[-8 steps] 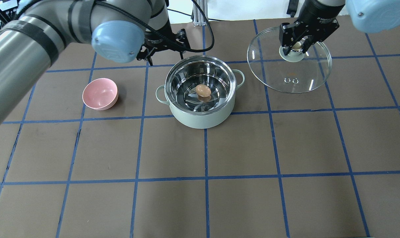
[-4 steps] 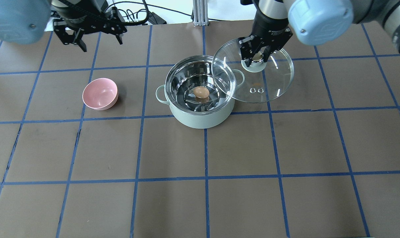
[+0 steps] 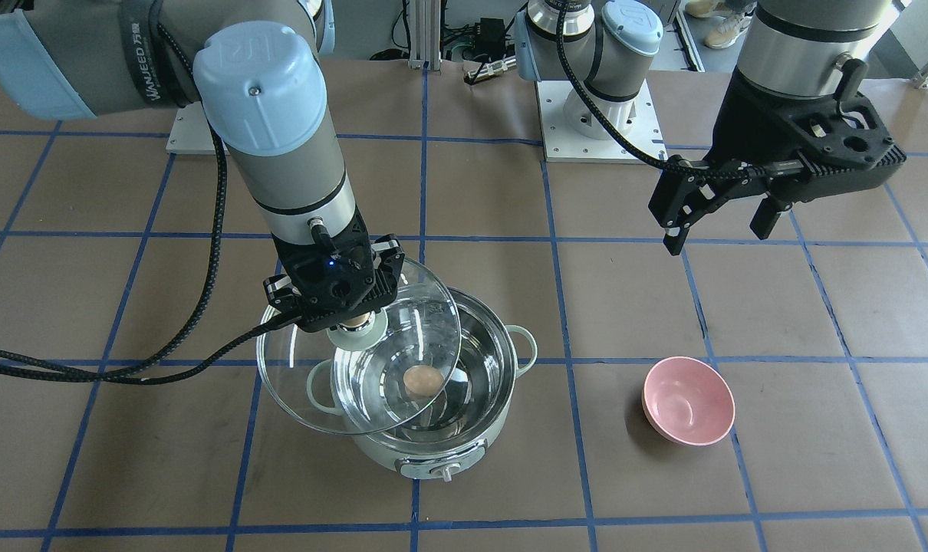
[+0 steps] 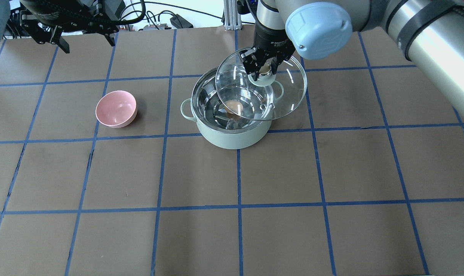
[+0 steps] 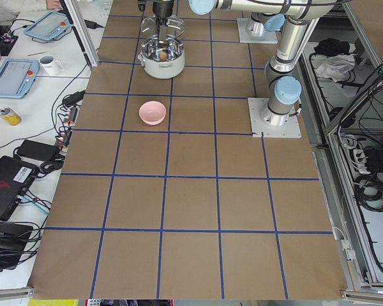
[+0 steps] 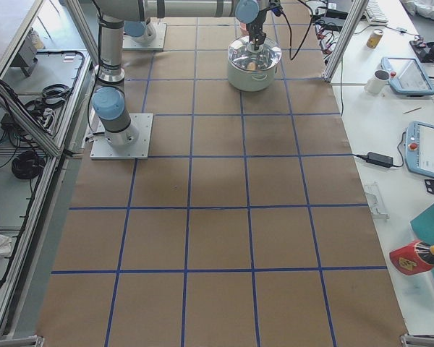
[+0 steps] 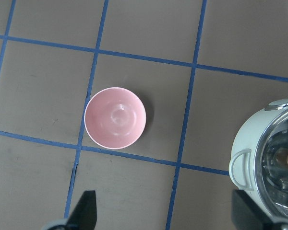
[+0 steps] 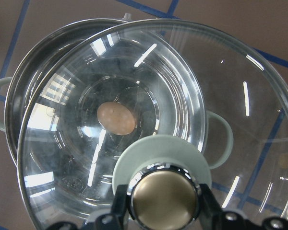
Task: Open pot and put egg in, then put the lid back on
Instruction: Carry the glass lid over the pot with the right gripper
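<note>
The mint-green pot [image 4: 232, 137] stands open on the table, also in the front view [image 3: 403, 460]. The tan egg [image 4: 234, 106] lies on its steel bottom, seen through the glass in the front view [image 3: 422, 379] and the right wrist view [image 8: 116, 118]. My right gripper [image 4: 263, 69] is shut on the beige knob [image 8: 163, 200] of the glass lid [image 4: 289, 96]. It holds the lid above the pot, offset to my right and partly over the opening. My left gripper [image 4: 85, 38] is open and empty, high over the far left of the table.
A pink bowl [image 4: 116, 109] sits left of the pot, below my left wrist camera [image 7: 115, 117]. The pot's control knob [image 3: 445, 475] faces away from me. Brown paper with blue tape lines covers the table [image 4: 278, 172].
My right gripper has carried the lid leftward from the right side of the table until it partly overlaps the pot. My left arm has drawn back from the pot to the far left.
</note>
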Controlling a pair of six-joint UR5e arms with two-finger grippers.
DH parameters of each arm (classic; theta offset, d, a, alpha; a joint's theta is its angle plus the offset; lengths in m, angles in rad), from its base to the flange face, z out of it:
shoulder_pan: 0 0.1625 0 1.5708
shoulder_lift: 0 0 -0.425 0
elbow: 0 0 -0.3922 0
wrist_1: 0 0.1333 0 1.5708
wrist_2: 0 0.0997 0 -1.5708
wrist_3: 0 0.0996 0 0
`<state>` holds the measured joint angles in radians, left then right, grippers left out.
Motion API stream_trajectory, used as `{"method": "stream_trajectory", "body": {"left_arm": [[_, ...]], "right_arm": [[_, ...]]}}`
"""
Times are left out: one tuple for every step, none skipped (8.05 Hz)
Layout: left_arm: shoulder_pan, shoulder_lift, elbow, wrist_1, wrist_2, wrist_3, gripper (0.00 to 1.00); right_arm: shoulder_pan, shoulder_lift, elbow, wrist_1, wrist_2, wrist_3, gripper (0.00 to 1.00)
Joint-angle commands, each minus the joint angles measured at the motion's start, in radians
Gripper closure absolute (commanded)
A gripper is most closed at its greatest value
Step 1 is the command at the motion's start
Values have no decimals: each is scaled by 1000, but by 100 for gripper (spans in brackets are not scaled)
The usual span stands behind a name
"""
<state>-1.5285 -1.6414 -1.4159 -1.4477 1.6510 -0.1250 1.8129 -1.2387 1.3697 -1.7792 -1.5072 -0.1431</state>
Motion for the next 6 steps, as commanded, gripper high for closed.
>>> {"method": "stream_trajectory", "body": {"left_arm": [[-51, 1, -14, -35, -10, 13, 0], [-86, 5, -15, -60, -8, 13, 0], [-90, 14, -15, -101, -10, 13, 0], [-91, 31, -15, -178, -11, 28, 0], [-97, 43, -15, -189, -26, 37, 0], [-98, 43, -15, -189, -87, 45, 0]], "right_arm": [[31, 53, -12, -60, 24, 19, 100], [55, 68, -12, -80, 24, 43, 100], [66, 80, -12, -81, 22, 43, 100], [69, 85, -12, -86, 24, 43, 100], [84, 93, -12, -88, 24, 43, 100], [94, 103, -12, -88, 22, 46, 100]]}}
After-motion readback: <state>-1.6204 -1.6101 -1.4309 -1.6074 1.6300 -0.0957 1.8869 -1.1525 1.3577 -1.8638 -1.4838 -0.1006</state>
